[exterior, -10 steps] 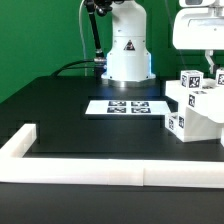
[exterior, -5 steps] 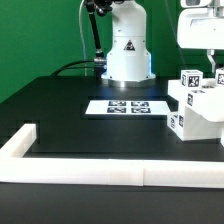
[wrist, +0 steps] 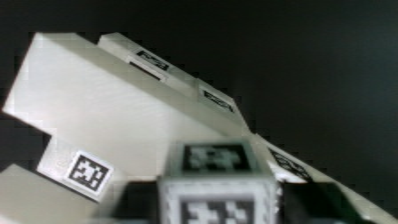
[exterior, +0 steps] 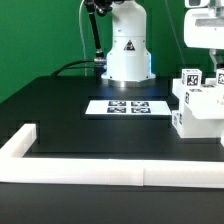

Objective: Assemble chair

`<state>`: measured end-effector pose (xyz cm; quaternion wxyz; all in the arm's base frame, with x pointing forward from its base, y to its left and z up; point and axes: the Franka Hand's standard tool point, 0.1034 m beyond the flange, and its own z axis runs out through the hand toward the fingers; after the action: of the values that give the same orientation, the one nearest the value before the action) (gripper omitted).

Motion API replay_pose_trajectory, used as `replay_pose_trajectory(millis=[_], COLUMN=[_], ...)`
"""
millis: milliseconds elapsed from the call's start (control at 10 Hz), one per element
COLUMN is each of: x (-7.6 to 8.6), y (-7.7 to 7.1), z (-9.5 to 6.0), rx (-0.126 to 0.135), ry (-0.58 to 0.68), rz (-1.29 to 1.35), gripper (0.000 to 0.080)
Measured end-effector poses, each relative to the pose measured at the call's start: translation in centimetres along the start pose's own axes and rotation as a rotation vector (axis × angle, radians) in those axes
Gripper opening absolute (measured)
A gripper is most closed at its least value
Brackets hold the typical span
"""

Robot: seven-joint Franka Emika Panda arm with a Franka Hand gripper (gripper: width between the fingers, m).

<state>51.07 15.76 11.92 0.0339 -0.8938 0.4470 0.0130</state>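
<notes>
My gripper [exterior: 207, 62] is closed on the chair [exterior: 198, 108], which is sitting near the desk's edge at the exterior view's right, partly out of frame. My grip sits high on one upright.

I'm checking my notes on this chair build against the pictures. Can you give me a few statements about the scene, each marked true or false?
1. The chunky white plastic chair assembly with square tags sits at the exterior view's right. True.
2. The flat white marker board lies in front of the white robot base. True.
3. The marker board rests on top of the chair assembly. False: it lies flat on the black table, apart from the assembly.
4. The long low white border rail runs along the table's far edge, behind the robot base. False: it runs along the near edge.
</notes>
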Motion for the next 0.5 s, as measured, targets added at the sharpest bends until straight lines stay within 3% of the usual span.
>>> replay_pose_trajectory(millis=[100, 200, 500], x=[-0.11, -0.17, 0.15], y=[0.13, 0.16, 0.37], z=[0.05, 0.11, 0.30], rx=[-0.012, -0.015, -0.019], ry=[-0.006, -0.008, -0.010], rz=[-0.051, -0.055, -0.400], gripper=[0.0496, 0.0599, 0.0647])
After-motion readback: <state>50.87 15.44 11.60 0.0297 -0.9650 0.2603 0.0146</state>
